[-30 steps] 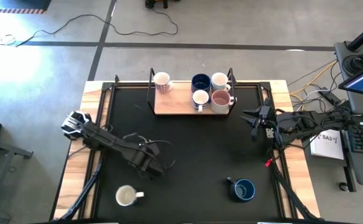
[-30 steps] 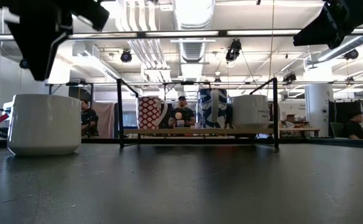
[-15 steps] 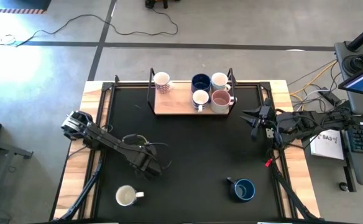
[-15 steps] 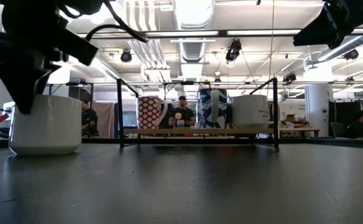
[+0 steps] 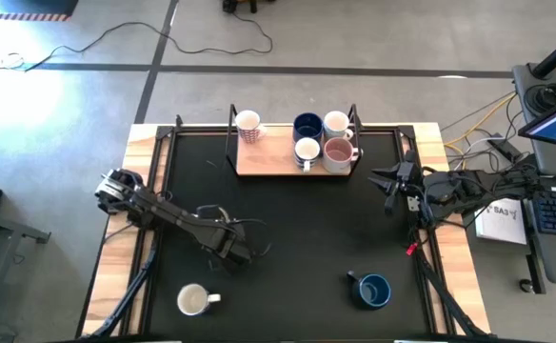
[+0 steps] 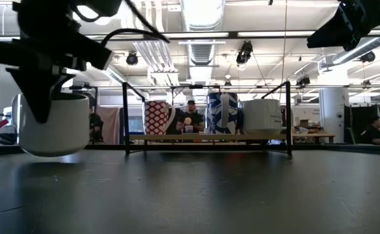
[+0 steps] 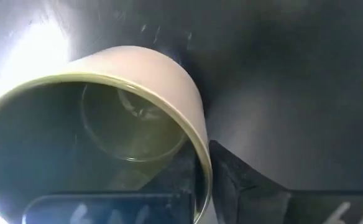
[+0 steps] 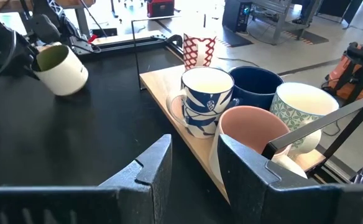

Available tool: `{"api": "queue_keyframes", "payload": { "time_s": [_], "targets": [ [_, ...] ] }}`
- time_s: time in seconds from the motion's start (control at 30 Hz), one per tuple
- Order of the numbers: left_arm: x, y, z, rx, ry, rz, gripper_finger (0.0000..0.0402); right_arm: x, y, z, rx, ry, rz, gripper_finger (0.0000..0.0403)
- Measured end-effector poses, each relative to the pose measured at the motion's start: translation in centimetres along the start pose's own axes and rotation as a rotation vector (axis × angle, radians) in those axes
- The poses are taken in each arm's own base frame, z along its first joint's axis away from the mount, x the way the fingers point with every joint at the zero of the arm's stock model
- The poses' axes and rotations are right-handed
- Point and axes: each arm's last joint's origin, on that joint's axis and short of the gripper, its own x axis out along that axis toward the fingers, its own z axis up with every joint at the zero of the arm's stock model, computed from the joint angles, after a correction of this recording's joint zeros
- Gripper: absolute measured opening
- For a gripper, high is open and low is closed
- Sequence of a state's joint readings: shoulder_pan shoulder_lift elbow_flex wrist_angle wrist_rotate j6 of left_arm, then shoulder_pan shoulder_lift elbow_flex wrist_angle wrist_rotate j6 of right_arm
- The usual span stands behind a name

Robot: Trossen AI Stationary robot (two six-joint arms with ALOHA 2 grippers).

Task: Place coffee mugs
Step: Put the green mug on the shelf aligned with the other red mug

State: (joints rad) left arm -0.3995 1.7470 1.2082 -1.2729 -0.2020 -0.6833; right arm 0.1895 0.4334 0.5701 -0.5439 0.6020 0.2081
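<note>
A cream mug with an olive-green inside (image 7: pixel 125 106) is caught by my left gripper (image 7: pixel 203 186), which is shut on it over the near-left part of the black mat. In the high view the gripper (image 5: pixel 235 255) hides this mug. The low view shows the mug (image 6: pixel 53 127) tilted under the gripper, and so does the right wrist view (image 8: pixel 60 68). My right gripper (image 8: pixel 194 180) waits open by the table's right edge (image 5: pixel 392 186). Several mugs (image 5: pixel 307 125) stand on their bases on the wooden rack (image 5: pixel 268 164) at the far edge. My left gripper pinches the mug's wall at the rim (image 7: pixel 201 155), one finger (image 7: pixel 172 177) inside the cup and one (image 7: pixel 243 183) outside. The fingers come steeply from above. The mug hangs tilted below them, its base a little off the mat in the low view.
A white mug (image 5: pixel 194 300) stands near the table's near-left corner and a dark blue mug (image 5: pixel 373 291) at the near right. The rack's black wire frame (image 6: pixel 126 117) rises at the far edge. People sit in the room beyond the table.
My left gripper has come down onto the cream mug and taken hold of its rim. The mug, which stood flat on the mat, is now tipped, raised a little and shifted slightly toward the table's right.
</note>
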Motion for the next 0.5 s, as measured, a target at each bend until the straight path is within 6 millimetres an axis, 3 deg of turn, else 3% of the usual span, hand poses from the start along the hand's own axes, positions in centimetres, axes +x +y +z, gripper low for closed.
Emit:
{"api": "queue_keyframes", "payload": {
  "time_s": [0.2, 0.5],
  "targets": [
    [-0.7, -0.1, 0.6, 0.038, -0.03, -0.035, 0.001, 0.0, 0.0, 0.0, 0.0, 0.0, 0.0, 0.0121],
    [-4.3, 0.5, 3.1, 0.101, -0.184, -0.13, 0.001, 0.0, 0.0, 0.0, 0.0, 0.0, 0.0, 0.0121]
  ]
}}
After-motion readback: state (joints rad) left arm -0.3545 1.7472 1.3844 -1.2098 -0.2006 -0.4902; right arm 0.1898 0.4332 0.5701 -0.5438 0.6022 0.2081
